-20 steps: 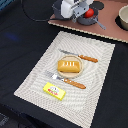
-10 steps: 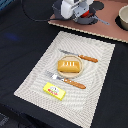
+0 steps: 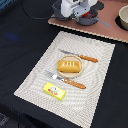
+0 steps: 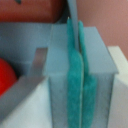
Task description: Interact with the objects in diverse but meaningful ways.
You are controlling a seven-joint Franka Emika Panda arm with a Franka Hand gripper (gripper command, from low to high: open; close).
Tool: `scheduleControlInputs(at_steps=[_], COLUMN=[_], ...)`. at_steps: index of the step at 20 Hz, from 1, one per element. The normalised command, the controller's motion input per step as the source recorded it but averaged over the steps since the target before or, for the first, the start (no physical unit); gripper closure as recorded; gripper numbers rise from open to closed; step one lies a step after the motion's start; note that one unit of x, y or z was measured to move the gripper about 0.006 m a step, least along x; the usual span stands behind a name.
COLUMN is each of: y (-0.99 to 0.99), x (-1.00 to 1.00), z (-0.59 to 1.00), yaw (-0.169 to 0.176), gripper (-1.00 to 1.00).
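My gripper (image 3: 79, 15) is at the far end, over the pinkish board, right beside the grey pot (image 3: 89, 19), which holds the red tomato (image 3: 88, 14). In the wrist view the teal pads (image 4: 73, 80) are closed on the pot's thin grey rim, seen between them. The tomato (image 4: 7, 76) lies close beside the fingers. The orange ridged bread block (image 3: 69, 66) sits mid-placemat. The yellow labelled bar (image 3: 54, 91) lies near the mat's front. Two thin utensils with brown handles lie either side of the bread: one behind it (image 3: 81, 57) and one in front of it (image 3: 68, 80).
The striped placemat (image 3: 35, 80) lies on a black table. The pinkish board (image 3: 107, 31) runs along the far edge. A pale bowl (image 3: 123, 18) stands at the exterior view's far right. A black cable (image 3: 31, 12) runs at the far left.
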Motion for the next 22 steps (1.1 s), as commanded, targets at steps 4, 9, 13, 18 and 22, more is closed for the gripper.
scheduleControlInputs(at_steps=[4, 9, 13, 18, 22], y=[-0.42, -0.7, -0.76, -0.6, -0.44], x=[0.52, 0.1, -0.3, -0.61, -0.77], z=[0.33, 0.27, 0.12, 0.15, 0.25], yaw=[-0.16, -0.107, -0.07, -0.064, -0.076], gripper=[1.0, 1.0, 1.0, 1.0, 1.0])
